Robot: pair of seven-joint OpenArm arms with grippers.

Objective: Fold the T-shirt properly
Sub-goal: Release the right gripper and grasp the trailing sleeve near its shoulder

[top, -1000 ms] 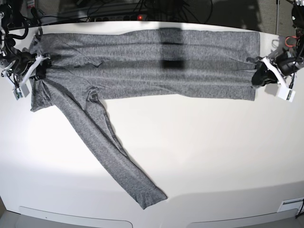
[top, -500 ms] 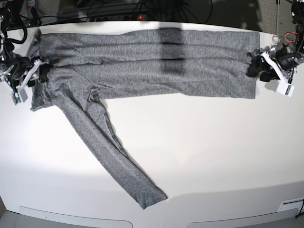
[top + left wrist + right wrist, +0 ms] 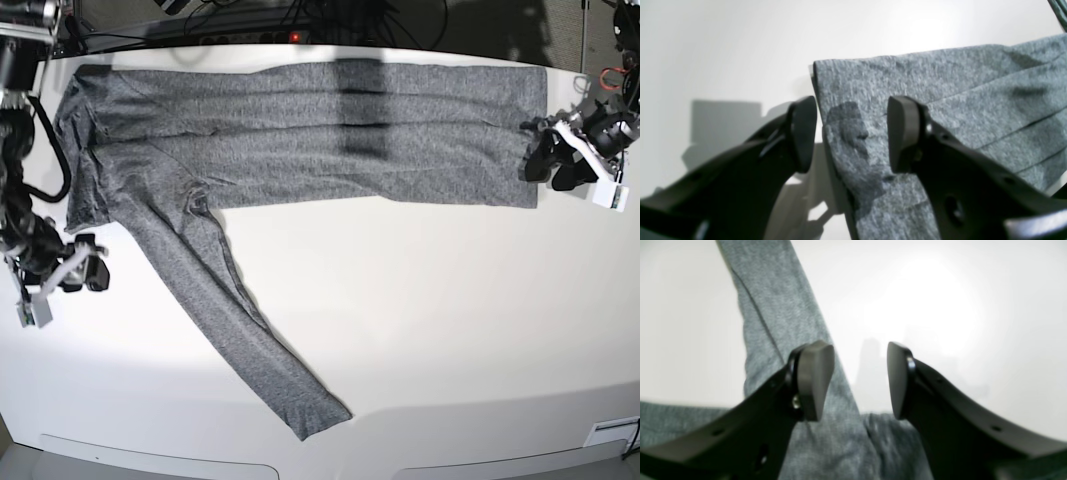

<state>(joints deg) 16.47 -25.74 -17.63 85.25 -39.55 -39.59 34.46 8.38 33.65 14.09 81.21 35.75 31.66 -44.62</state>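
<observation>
**Desk:** Since a second ago, what moved?

**Arm:** Both my grippers let go. My right gripper (image 3: 82, 275) swung off the T-shirt (image 3: 300, 135) onto the bare table (image 3: 430, 330), jaws parted, holding nothing. My left gripper (image 3: 552, 163) hangs wide apart at the hem.

**Desk:** Risks? Counts?

**Arm:** That loose sleeve (image 3: 240, 330) sprawls toward the near edge; folding over it would likely bunch the band. One table, one shirt folded along the far side, two grippers.
</observation>
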